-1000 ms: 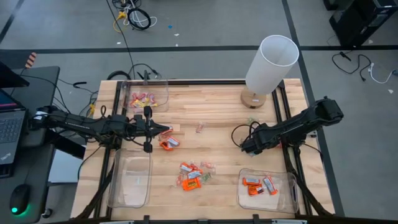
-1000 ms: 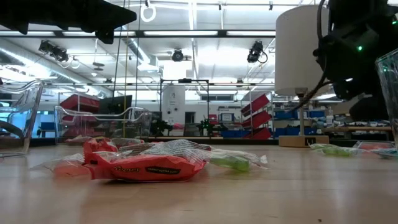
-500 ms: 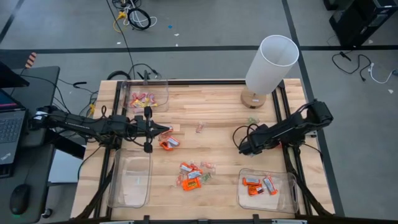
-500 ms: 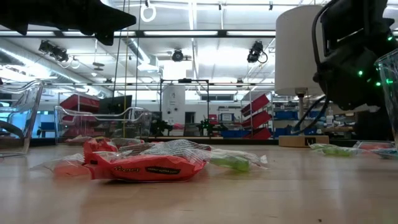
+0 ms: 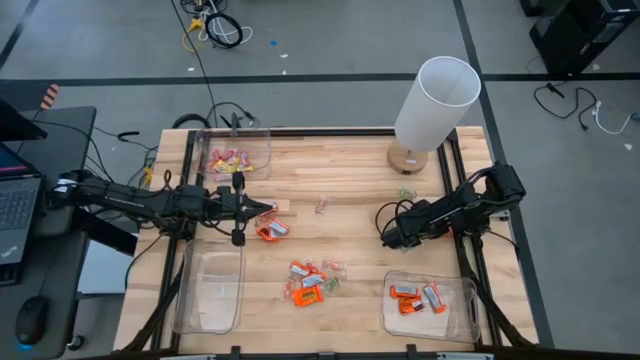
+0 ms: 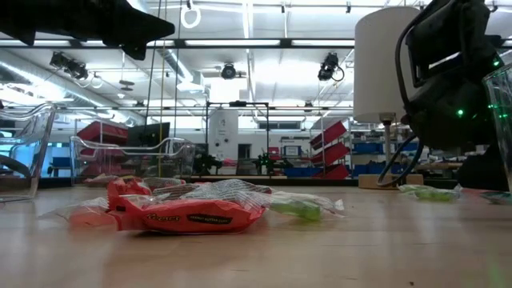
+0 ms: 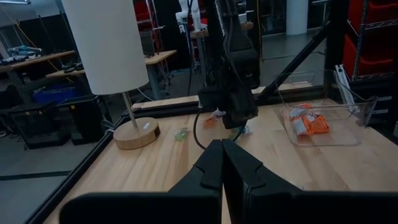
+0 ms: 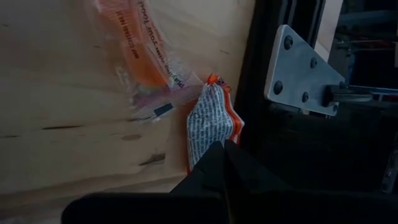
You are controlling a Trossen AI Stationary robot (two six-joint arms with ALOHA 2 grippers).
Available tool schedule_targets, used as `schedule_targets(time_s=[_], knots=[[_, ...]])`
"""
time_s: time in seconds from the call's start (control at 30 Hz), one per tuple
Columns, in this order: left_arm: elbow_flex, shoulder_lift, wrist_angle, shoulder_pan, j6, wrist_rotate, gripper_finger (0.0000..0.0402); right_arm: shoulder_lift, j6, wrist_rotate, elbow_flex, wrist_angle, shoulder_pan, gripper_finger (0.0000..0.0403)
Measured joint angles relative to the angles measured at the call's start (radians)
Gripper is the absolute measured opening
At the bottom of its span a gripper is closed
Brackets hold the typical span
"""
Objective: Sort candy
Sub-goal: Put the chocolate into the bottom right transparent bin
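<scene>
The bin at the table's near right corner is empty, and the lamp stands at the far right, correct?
Not quite. The high view shows that bin already holds orange candy; it is not empty. The lamp does stand at the far right.

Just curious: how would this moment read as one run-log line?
left gripper: shut, empty, above orange candy | right gripper: shut, empty, table's right side | bins: partly filled | loose candy pile: unsorted

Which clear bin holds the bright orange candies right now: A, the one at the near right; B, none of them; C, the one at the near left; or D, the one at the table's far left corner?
A: in the high view the orange candies lie inside the near-right bin.
</scene>
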Motion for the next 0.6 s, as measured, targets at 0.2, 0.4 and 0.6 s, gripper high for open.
schedule_targets(time_s=[0.2,0.4,0.6], knots=[[0.0,0.0,-0.002,0.0,0.002,0.0,0.0005,0.0,0.004,0.0,-0.001,0.001,-0.006,0.0],[0.0,0.0,-0.004,0.0,0.002,0.0,0.0005,0.0,0.003,0.0,-0.005,0.011,-0.028,0.0],[0.0,0.0,-0.026,0.0,0.001,0.0,0.0005,-0.001,-0.013,-0.007,-0.018,0.045,-0.046,0.0]])
